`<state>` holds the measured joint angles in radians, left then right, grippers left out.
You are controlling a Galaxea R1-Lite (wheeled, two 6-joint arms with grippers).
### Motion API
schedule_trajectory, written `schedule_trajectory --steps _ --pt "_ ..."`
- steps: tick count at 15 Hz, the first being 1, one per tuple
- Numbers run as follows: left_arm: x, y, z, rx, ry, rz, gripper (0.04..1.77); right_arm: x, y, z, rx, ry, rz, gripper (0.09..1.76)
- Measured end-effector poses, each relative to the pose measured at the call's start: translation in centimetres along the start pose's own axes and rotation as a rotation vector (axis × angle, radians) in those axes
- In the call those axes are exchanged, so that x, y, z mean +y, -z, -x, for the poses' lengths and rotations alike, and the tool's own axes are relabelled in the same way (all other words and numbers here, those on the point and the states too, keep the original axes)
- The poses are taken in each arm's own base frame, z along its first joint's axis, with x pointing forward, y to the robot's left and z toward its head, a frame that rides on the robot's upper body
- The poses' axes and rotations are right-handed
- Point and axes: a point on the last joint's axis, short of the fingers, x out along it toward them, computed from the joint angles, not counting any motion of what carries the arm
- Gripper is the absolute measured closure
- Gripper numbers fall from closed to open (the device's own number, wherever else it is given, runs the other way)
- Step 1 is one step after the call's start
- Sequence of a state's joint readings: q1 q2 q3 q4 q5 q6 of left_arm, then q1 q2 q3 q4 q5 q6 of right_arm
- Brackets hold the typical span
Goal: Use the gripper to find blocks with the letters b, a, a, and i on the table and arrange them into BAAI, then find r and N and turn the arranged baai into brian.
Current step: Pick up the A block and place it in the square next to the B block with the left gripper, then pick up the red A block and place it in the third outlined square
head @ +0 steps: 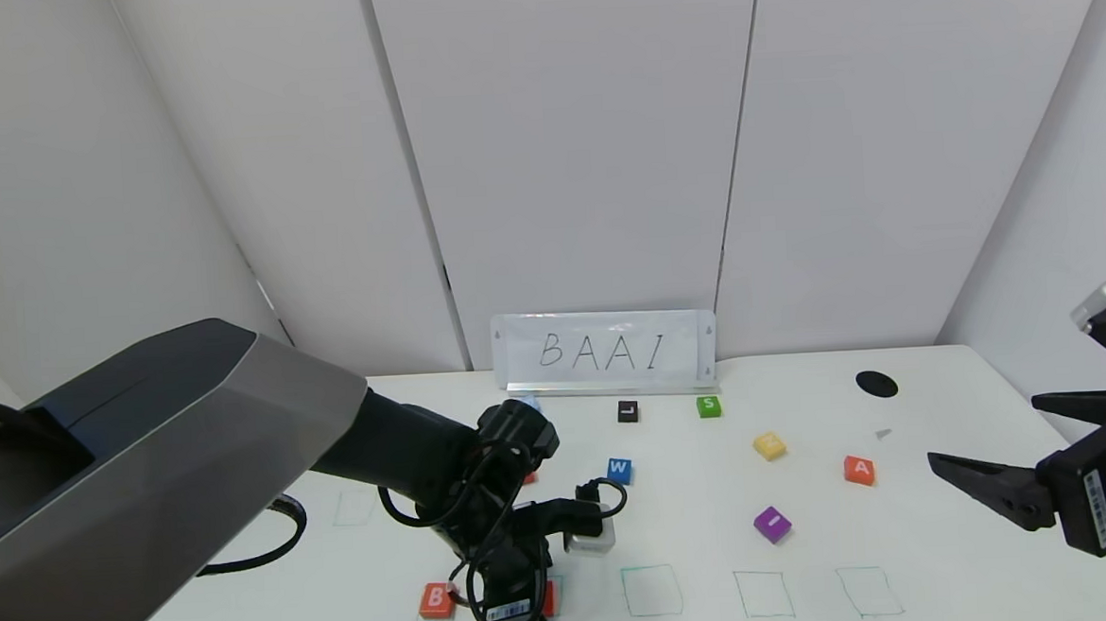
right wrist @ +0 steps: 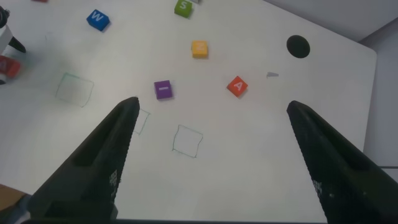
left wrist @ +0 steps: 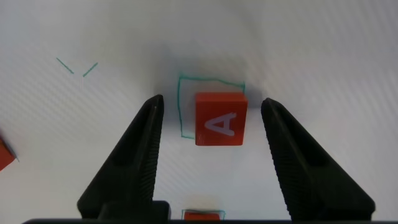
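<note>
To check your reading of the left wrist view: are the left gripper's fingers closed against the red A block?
No: the left gripper stands open, with white table showing between each finger and the A block.

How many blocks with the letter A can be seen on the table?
2. One A block sits on a green square between the open fingers of the left hand; the other A block lies far right. The left arm may hide more.
</note>
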<state>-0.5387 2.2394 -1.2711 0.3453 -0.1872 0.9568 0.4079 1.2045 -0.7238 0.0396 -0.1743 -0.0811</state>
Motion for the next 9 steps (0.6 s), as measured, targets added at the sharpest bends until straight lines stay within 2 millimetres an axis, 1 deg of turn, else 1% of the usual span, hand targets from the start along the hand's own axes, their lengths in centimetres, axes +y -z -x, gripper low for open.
schedule_trajectory --steps 2,5,7,9 --pt "0.0 -0.2 0.5 -0.011 -0.014 0.000 0.53 0.0 0.0 0.0 -0.001 0.000 0.000 0.14" --pt "0.0 -0.5 2.1 -0.040 -0.040 0.040 0.39 0.0 0.0 0.1 -0.004 0.000 0.000 0.14" --pt "-0.2 -1.0 3.2 -0.086 -0.040 0.165 0.32 0.0 0.0 0.2 -0.007 0.000 0.000 0.14" --pt "-0.1 -2.0 4.4 -0.131 -0.051 0.346 0.27 0.1 0.0 0.3 -0.012 -0.008 0.000 0.14"
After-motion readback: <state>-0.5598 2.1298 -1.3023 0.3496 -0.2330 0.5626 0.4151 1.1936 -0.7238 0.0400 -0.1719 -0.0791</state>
